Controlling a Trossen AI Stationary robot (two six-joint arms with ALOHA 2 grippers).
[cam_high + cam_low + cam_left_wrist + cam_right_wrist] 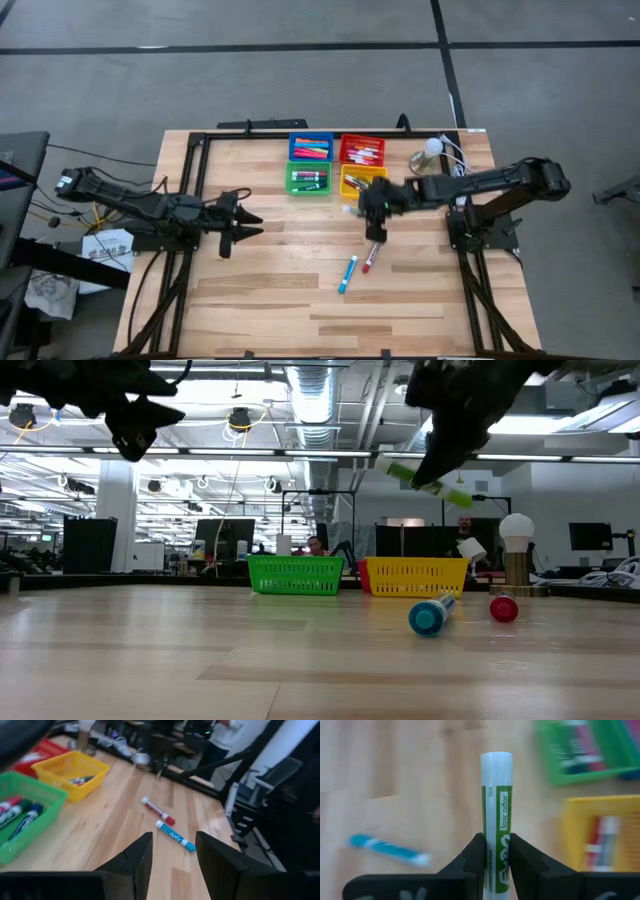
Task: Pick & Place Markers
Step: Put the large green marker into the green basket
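Right gripper (494, 854) is clamped on a white-barrelled green marker (496, 820), held off the wooden table (270, 300) just short of the bins at its far edge (probably bound for the green plastic bin (308, 180)), while the left gripper (240, 225) waits half-open near the left edge.

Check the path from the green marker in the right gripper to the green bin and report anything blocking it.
Nothing visible blocks it. The right gripper holds the green marker above the table, clear of the wood. The green bin lies close by, beside the yellow bin. The blue marker and red marker lie on the table, away from that path.
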